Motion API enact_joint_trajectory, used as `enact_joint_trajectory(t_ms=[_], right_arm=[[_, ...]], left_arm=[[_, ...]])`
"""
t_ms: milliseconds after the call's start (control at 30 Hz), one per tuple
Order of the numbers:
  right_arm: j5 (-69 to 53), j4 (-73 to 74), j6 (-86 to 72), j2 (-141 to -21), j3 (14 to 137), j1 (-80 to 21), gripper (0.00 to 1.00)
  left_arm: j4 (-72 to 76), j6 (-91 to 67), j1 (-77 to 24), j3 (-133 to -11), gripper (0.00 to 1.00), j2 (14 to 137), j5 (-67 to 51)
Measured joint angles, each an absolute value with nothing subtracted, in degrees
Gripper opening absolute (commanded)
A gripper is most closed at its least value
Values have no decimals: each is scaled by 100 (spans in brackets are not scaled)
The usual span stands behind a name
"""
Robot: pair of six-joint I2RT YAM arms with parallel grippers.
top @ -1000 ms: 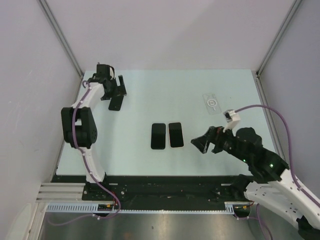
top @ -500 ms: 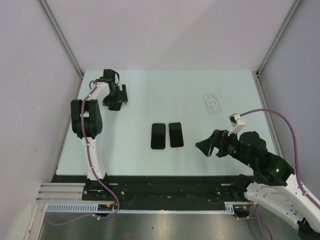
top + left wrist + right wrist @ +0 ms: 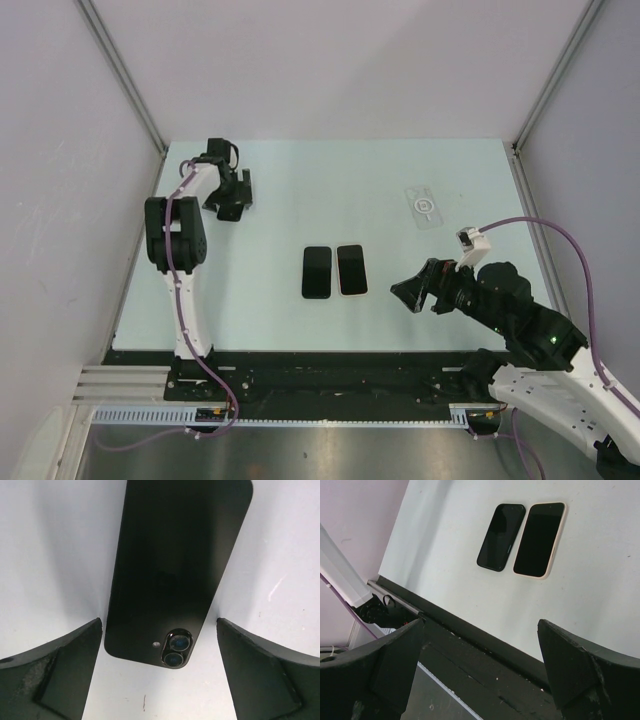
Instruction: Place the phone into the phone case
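A black phone lies face down at the table's far left, its twin camera lenses toward me. My left gripper hangs open over its camera end, one finger on each side, not touching it. From the top view the left gripper covers most of that phone. A clear phone case with a ring mark lies at the far right. My right gripper is open and empty, right of centre above the near part of the table; in its wrist view the right gripper hangs over the table's front edge.
Two more phones lie side by side, screens up, at the table's centre: a black one and one with a cream rim, also seen as the black one and the cream-rimmed one. A black rail runs along the near edge. Walls enclose three sides.
My left gripper came down and nearer, over the black phone, then slowed. My right gripper drew back slightly toward the near edge.
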State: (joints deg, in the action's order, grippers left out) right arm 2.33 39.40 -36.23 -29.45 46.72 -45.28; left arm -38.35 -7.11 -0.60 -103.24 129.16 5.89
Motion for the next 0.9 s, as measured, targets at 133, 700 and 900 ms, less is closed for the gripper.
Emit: enact_joint_trajectory(t_ms=[133, 700, 900], right_arm=[[246, 3940, -3623, -2945, 4670, -4528, 100], [388, 3627, -3647, -2928, 4195, -4528, 100], [388, 3444, -3688, -2902, 4012, -4525, 100]], left_arm=[[-3830, -681, -60, -10429, 96, 12991, 497], [-3697, -679, -242, -10250, 69, 12919, 331], [-3588, -760, -412, -10009, 64, 12776, 344]])
